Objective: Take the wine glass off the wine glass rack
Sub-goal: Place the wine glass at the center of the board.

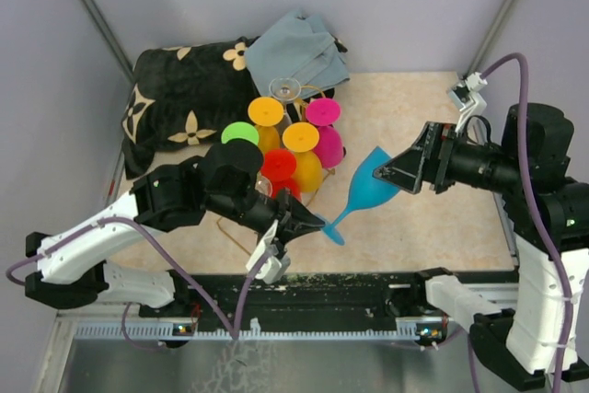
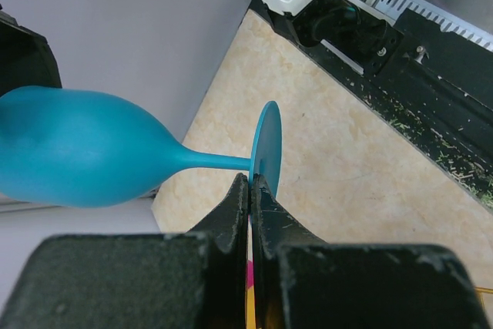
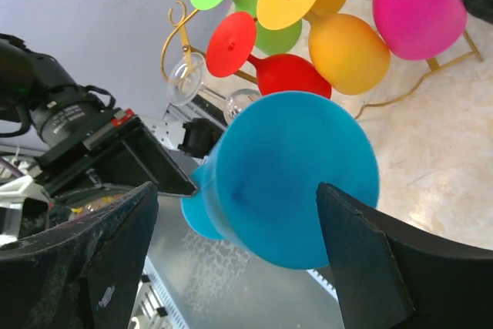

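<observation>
Right gripper (image 3: 236, 194) (jaws wide) flanks the blue wine glass (image 3: 296, 167) bowl.

- The top external view looks steeply down from high above the blue wine glass (image 1: 368, 192), from well back.
- The left wrist view sits very close at the glass's foot, facing across its stem.
- The right wrist view faces its bowl end-on, close.
- All three views share that glass.

The beige, stone-patterned table (image 1: 419, 112) carries a gold wine glass rack (image 3: 431, 77) left of centre. A black flowered cushion (image 1: 179, 98) lies at its far left, with a grey-blue cloth (image 1: 294, 52) just right of it.
</observation>
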